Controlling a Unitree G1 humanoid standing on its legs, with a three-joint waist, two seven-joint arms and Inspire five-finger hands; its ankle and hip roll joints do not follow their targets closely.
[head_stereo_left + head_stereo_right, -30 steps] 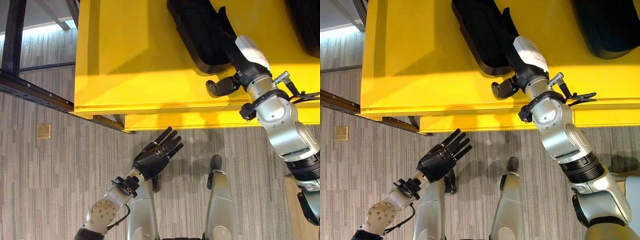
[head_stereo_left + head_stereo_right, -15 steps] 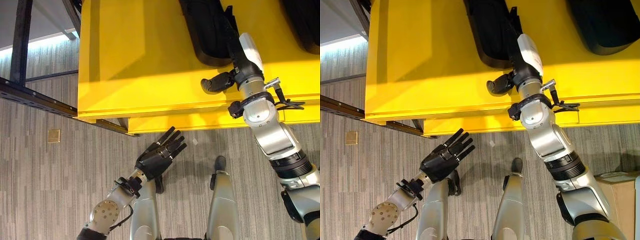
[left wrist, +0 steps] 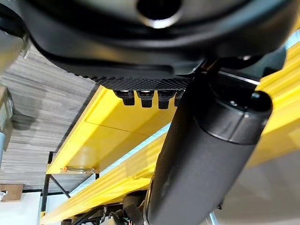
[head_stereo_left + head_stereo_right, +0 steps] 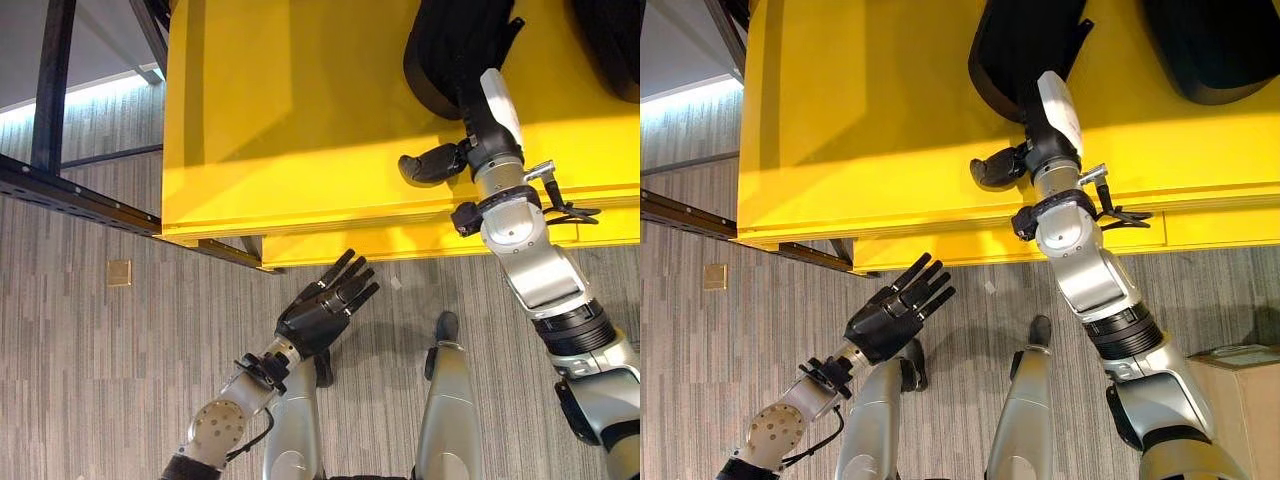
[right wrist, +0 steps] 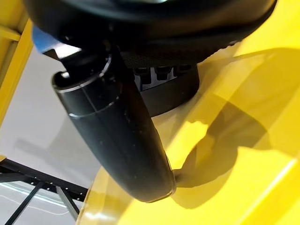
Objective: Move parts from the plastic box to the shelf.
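Since a second ago the black curved moulded part slides deeper onto the broad yellow shelf, right hand pushing with fingers hidden, grip indeterminable; placement nearly done; left hand spread, idle.

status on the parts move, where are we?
Done: a large black moulded part already lies on the yellow shelf at the far right. In hand: the right hand is on a second black part, thumb out to the side; its grip is hidden. The left hand hangs open over the floor. What remains can't be told.
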